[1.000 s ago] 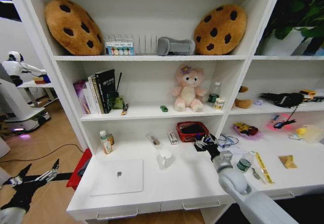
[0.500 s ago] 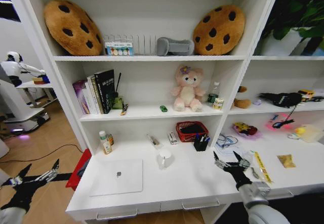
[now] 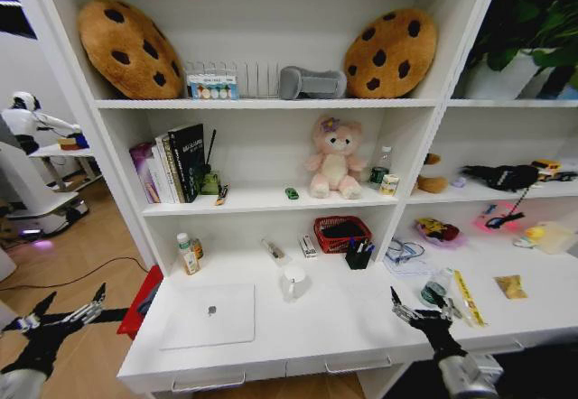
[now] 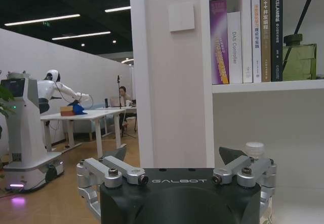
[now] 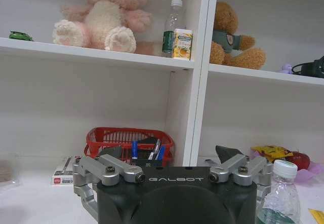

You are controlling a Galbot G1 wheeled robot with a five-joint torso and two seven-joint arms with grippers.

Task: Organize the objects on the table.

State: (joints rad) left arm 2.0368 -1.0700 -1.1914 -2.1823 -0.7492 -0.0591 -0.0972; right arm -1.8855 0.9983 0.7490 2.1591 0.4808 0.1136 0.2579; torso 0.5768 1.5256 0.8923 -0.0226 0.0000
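Observation:
A silver laptop (image 3: 209, 315) lies shut on the left of the long white table (image 3: 343, 322). At the table's back lies a small white box. A tiny green toy car (image 3: 292, 193) (image 5: 19, 35) sits on the shelf above, and a tan scrap (image 3: 511, 286) lies at the far right. My right gripper (image 3: 423, 313) (image 5: 172, 153) hovers open and holding nothing over the table's front right, beside a small bottle (image 3: 436, 291) (image 5: 276, 193). My left gripper (image 3: 54, 313) (image 4: 174, 155) hangs open left of the table, above the floor.
A black pen holder (image 3: 358, 255) (image 5: 144, 155) stands next to a red basket (image 3: 342, 233) (image 5: 129, 140). A white cup (image 3: 293, 282) stands to the right of the laptop and an upright bottle (image 3: 187, 253) behind it. A yellow strip (image 3: 467, 295) lies at the right. A shelf upright (image 4: 172, 72) is close to the left gripper.
My right gripper has drawn back from the black pen holder toward the table's front right edge, leaving the holder standing by the red basket. The left arm has stayed put.

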